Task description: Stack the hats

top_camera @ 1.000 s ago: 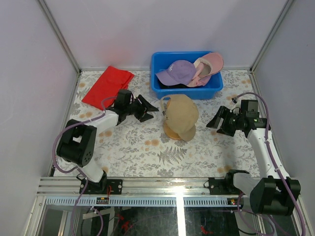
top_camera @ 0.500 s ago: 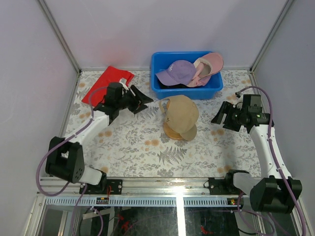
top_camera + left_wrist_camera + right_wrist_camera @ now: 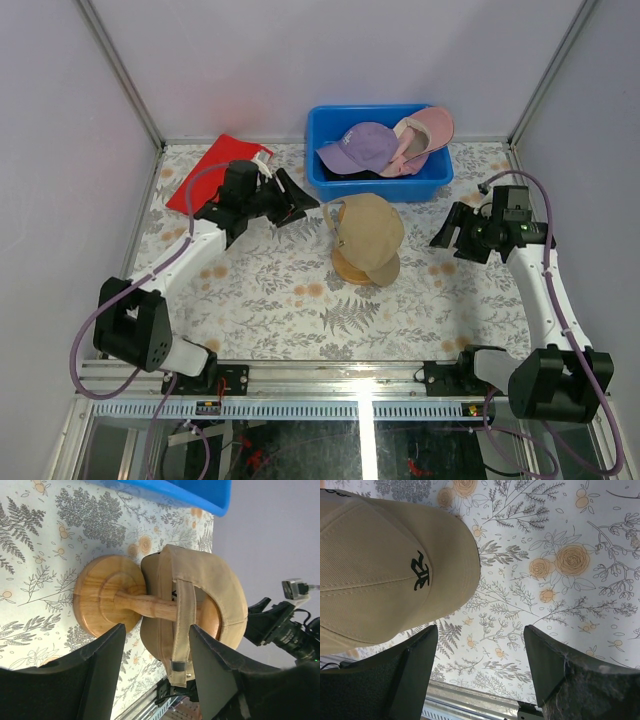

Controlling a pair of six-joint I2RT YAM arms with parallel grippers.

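A tan cap (image 3: pixel 368 232) sits on a wooden goblet-shaped stand (image 3: pixel 350 268) at the table's middle; the left wrist view shows its back strap (image 3: pixel 181 625) and the stand's base (image 3: pixel 102 595). The right wrist view shows its front with a black mark (image 3: pixel 420 570). A purple cap (image 3: pixel 358 146) and a pink cap (image 3: pixel 425 137) lie in the blue bin (image 3: pixel 380 186), with a black cap (image 3: pixel 345 176) mostly hidden under them. My left gripper (image 3: pixel 300 203) is open and empty, left of the tan cap. My right gripper (image 3: pixel 447 232) is open and empty, right of it.
A folded red cloth (image 3: pixel 212 172) lies at the back left, behind the left arm. The blue bin stands against the back wall. White walls close in the floral table on three sides.
My left arm has stretched out and its gripper moved up. My right gripper moved a little back. Both stayed open.
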